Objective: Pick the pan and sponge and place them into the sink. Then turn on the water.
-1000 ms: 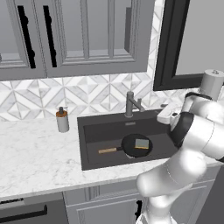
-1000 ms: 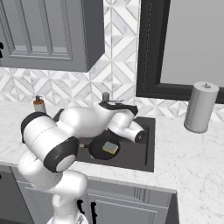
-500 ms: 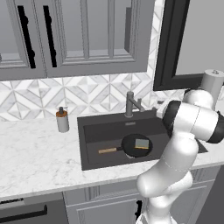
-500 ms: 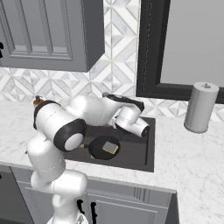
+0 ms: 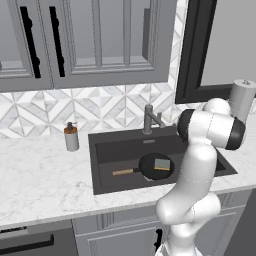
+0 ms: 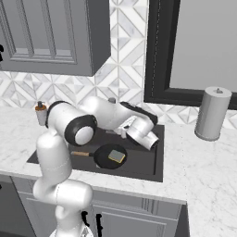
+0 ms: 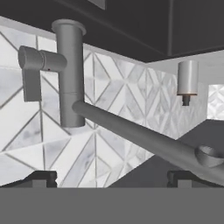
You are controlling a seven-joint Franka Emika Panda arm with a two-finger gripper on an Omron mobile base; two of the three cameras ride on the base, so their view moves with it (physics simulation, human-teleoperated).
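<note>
hand view: faucet (image 7: 70, 74) close up, lever (image 7: 33, 65) at its side
base views: sponge (image 5: 161, 164) lying in pan (image 5: 156, 166), inside sink (image 5: 107, 150)
fingers (image 7: 41, 177): spread wide, holding nothing

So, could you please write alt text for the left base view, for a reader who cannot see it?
A black pan with a sponge on it lies in a dark sink set in a white marble counter. A white robot arm rises at the right, bending toward the grey faucet. A soap dispenser stands left of the sink.

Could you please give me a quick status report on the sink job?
Gripper open, empty, facing faucet. Pan in sink, sponge on pan. No water running. Path to lever looks clear.
</note>
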